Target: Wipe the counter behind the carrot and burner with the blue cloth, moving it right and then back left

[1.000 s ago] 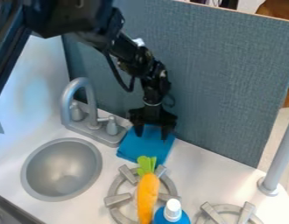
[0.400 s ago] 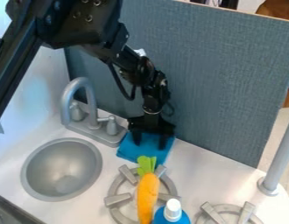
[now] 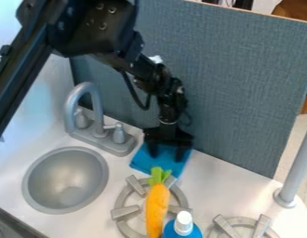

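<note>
My gripper [image 3: 166,157] hangs down over the blue cloth [image 3: 158,165], to the picture's right of the faucet [image 3: 97,111]. My jaws stand well apart, though not as wide as the cloth, with blue showing between them; whether my tips touch or pinch fabric, I cannot tell. The cloth lies on the white counter [image 3: 215,186], near the faucet's base.

Beyond the cloth, the grey-blue panel [image 3: 243,93] rises from the counter and runs rightward from behind the faucet, hemming me in there. The round sink [image 3: 66,181] opens on the faucet's near side. To the faucet's lower right, a burner [image 3: 123,212] bears an orange carrot [image 3: 157,209], whose green leaves overlap the cloth's near edge in my view; a white-capped bottle [image 3: 183,224] crowds beside it. My widest room is rightward from the faucet, past the cloth, toward the grey post [image 3: 296,172].
</note>
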Available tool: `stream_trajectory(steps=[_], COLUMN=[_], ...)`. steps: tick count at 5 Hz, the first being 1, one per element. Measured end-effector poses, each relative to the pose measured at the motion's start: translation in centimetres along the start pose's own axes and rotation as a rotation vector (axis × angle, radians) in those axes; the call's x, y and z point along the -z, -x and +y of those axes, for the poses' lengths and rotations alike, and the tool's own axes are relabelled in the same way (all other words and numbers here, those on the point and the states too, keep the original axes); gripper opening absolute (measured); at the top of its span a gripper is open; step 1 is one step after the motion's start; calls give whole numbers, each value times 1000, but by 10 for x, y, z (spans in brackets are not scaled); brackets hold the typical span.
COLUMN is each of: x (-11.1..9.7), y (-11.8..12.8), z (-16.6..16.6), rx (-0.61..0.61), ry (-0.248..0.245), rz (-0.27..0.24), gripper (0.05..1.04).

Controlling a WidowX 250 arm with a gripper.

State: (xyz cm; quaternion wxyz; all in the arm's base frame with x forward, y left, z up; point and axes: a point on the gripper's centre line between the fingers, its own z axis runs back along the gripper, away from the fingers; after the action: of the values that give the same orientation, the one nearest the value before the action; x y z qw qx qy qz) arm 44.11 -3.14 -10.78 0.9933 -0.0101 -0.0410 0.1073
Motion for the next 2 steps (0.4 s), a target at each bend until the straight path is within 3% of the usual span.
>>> stream_trajectory(steps=[2], x=[-6], y=[1], z=[-35], rx=[42], ry=[63], rz=[-13], gripper=[1001])
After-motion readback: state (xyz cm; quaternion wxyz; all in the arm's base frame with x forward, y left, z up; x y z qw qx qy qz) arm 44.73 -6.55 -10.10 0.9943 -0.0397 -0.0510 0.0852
